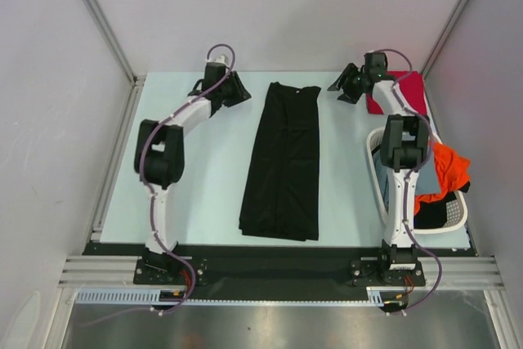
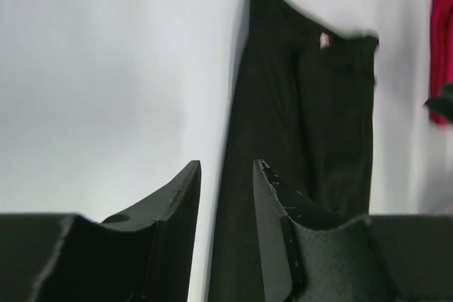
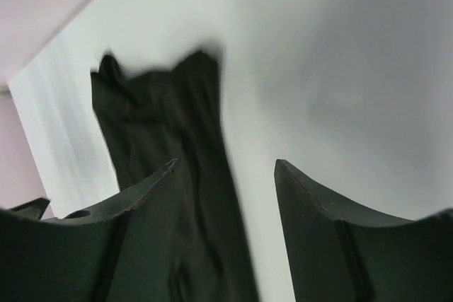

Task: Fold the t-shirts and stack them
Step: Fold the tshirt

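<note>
Black t-shirt (image 1: 282,161) lies as a long narrow strip at frame centre. Left gripper (image 1: 239,91) and right gripper (image 1: 341,87) flank its upper end, jaws parted, both empty. Right arm (image 1: 402,169) partly hides white basket (image 1: 459,217) with orange t-shirt (image 1: 448,171); red t-shirt (image 1: 415,86) upper right.

A folded t-shirt (image 1: 282,161) lies mid-tabletop (image 1: 212,173). Right of it stands a basket (image 1: 454,220) holding shirts (image 1: 448,171), another shirt (image 1: 415,89) behind.
</note>
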`<state>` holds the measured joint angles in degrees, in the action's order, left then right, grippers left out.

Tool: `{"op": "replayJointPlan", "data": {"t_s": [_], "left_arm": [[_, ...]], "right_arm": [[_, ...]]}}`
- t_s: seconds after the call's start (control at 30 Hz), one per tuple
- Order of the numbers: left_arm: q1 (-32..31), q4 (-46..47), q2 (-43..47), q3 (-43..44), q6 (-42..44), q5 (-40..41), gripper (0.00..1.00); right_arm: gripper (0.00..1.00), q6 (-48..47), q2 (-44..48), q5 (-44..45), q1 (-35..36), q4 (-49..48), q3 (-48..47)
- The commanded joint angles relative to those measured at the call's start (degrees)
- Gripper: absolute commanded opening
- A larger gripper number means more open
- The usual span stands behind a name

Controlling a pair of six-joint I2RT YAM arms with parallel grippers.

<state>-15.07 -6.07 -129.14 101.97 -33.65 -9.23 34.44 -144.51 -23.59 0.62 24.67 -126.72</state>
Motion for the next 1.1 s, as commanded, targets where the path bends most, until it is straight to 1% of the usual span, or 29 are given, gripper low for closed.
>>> {"op": "replayJointPlan", "data": {"t_s": [0.0,0.03,0.07,0.1,0.13,0.17,0.2,0.23,0.27,0.3,0.33,0.37,0.4,0.5,0.53,0.6,0.63,0.67,0.77,0.83,0.9,1.07], "left_arm": [[-0.05,-4.92,14.95,-13.26,7.97,-1.13,0.41],[-0.31,-6.05,18.36,-16.86,8.77,-1.92,0.41],[-0.48,-6.59,23.71,-23.68,9.30,-2.28,0.41],[-1.10,-7.03,26.72,-26.88,10.09,-3.24,0.41],[-1.36,-8.77,31.27,-32.48,10.27,-4.90,0.42],[-1.80,-9.83,33.93,-35.15,10.27,-5.61,0.42],[-2.67,-11.76,36.22,-37.87,10.53,-6.14,0.42],[-3.29,-12.99,38.33,-40.08,10.53,-6.58,0.42],[-3.91,-13.88,40.87,-44.45,10.36,-6.93,0.43],[-5.22,-14.76,44.99,-46.58,8.97,-7.37,0.43],[-5.93,-15.55,47.29,-48.69,7.99,-8.25,0.43],[-6.89,-15.64,49.32,-52.71,6.94,-9.21,0.43],[-9.16,-15.82,52.99,-54.49,4.84,-9.40,0.43],[-13.48,-16.52,58.28,-60.04,0.45,-8.61,0.44],[-14.28,-16.61,59.35,-61.35,-0.70,-8.35,0.44],[-16.03,-16.35,61.37,-65.05,-3.60,-6.77,0.45],[-16.39,-15.91,62.94,-66.36,-4.40,-6.67,0.45],[-16.57,-15.39,63.57,-68.81,-5.02,-6.76,0.45],[-17.18,-13.54,63.84,-71.90,-6.43,-7.90,0.46],[-17.36,-13.62,62.62,-72.70,-6.34,-8.25,0.46],[-17.80,-13.71,61.65,-73.32,-6.17,-8.61,0.46],[-17.89,-13.10,59.19,-74.72,-5.55,-9.05,0.46]], "right_arm": [[0.61,-5.86,16.60,5.64,1.40,12.30,7.07],[0.61,-6.48,18.98,6.45,1.75,13.38,9.45],[0.61,-7.79,24.31,6.89,2.53,14.00,15.13],[0.61,-8.41,26.80,7.24,2.98,14.44,17.97],[0.62,-9.55,31.87,7.51,4.20,14.97,23.56],[0.62,-10.08,31.92,7.34,4.21,15.67,26.40],[0.62,-10.35,36.62,6.12,5.60,16.55,29.30],[0.62,-10.53,38.84,5.32,6.40,16.56,32.99],[0.62,-10.62,41.12,4.18,7.19,16.38,36.33],[0.62,-10.36,46.19,1.91,9.29,15.68,43.32],[0.62,-10.09,48.51,0.75,10.27,15.07,46.70],[0.63,-9.57,51.31,-0.39,11.58,14.28,50.04],[0.63,-8.43,55.95,-3.36,13.77,12.27,57.12],[0.63,-6.40,63.19,-6.45,17.56,9.27,66.92],[0.63,-5.18,67.56,-7.25,19.31,8.56,73.13],[0.62,-3.68,71.62,-9.53,20.64,6.20,78.87],[0.62,-1.59,75.56,-10.15,21.34,5.14,84.82],[0.60,-0.61,77.78,-10.50,21.70,4.09,87.40],[0.58,4.13,84.11,-12.70,22.05,-0.22,96.09],[0.56,7.55,86.31,-13.40,22.58,-1.81,98.93],[0.56,9.06,88.25,-13.23,24.07,-4.00,102.10],[0.56,10.56,86.95,-12.79,25.22,-7.78,106.32]]}}
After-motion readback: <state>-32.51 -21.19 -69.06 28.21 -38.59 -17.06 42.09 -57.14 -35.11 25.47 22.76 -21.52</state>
